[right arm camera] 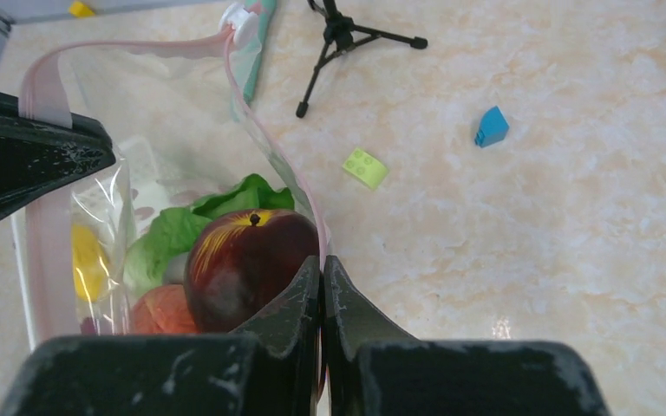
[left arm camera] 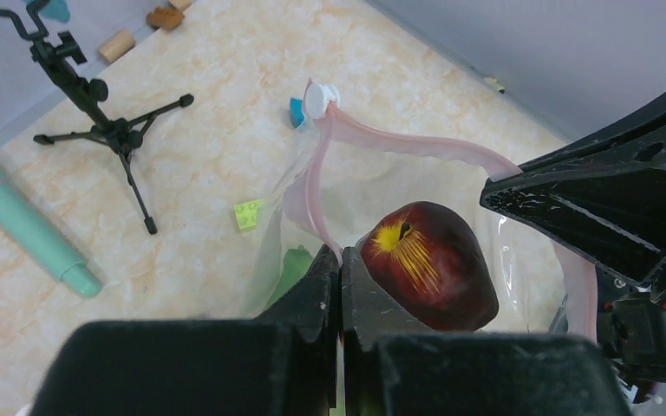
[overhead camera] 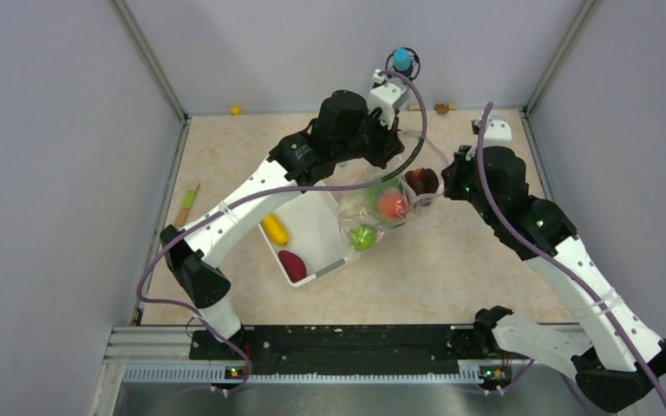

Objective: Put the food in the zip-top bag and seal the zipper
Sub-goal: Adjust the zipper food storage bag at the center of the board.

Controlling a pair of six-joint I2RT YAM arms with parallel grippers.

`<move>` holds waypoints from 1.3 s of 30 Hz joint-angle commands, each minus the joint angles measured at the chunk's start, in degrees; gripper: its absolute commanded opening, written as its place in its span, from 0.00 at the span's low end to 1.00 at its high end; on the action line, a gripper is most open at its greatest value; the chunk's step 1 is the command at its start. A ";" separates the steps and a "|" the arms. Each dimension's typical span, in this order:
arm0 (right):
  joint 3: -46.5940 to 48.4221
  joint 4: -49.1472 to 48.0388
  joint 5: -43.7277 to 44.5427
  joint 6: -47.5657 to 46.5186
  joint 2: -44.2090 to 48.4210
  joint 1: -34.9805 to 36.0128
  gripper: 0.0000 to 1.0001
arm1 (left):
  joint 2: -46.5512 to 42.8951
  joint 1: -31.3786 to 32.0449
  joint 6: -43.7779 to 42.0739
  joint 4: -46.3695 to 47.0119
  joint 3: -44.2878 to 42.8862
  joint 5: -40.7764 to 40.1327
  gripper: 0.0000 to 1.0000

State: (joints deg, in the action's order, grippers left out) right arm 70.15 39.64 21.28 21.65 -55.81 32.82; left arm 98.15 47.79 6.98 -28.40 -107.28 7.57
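Zip-top bag (overhead camera: 380, 211) sits mid-table, just right of the white basket (overhead camera: 330, 268), strung up between the two claws with its mouth facing the far right. Left gripper (left arm camera: 340, 290) is clamped fully closed, fingers pinching one side of the pink zipper (left arm camera: 399, 143) right at the rim. Right gripper (right arm camera: 322, 290) is squeezed closed too, nipping the opposite lip of that strip, so the mouth gapes between them. A red apple (left arm camera: 429, 264) sits right in the opening, near the right gripper's lip. The right wrist cam looks deeper into the bag: green cabbage (right arm camera: 225, 204) behind the apple, an orange piece (right arm camera: 163, 310) under it, and something yellow outside the left wall, too blurry behind plastic to name. The left wrist cam mostly gets the apple and a sliver of green, but it catches the white slider (left arm camera: 321, 98) at the far end of the strip, plus a black tripod (left arm camera: 108, 130), a teal cylinder (left arm camera: 26, 221) and a lime block (left arm camera: 247, 214) out on the table. A blue block (right arm camera: 491, 126) shows best from the right wrist. The top cam best shows the basket, with a yellow corn piece (overhead camera: 274, 230) and a maroon root (overhead camera: 292, 264) lying in it, and a green apple (overhead camera: 362, 236) at the bag's near end.
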 commanded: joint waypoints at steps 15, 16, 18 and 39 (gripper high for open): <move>-4.51 -12.65 7.18 0.52 8.58 -0.34 0.00 | -0.24 0.11 2.76 7.61 1.07 0.00 0.00; -4.55 -12.01 7.17 0.53 7.84 -0.39 0.00 | 0.40 0.15 3.18 7.35 1.12 -0.05 0.00; -4.53 -10.85 7.36 0.62 6.47 -0.36 0.00 | 1.16 0.13 3.69 6.49 1.21 0.47 0.00; -7.13 -12.13 5.24 0.17 5.34 -0.39 0.00 | -17.79 0.15 7.54 13.49 27.74 -4.96 0.97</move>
State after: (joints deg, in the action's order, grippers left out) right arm 62.98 30.41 26.85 22.09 -51.72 32.82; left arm 90.26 47.83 13.65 -21.69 -87.59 5.10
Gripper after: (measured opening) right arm 0.007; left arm 0.971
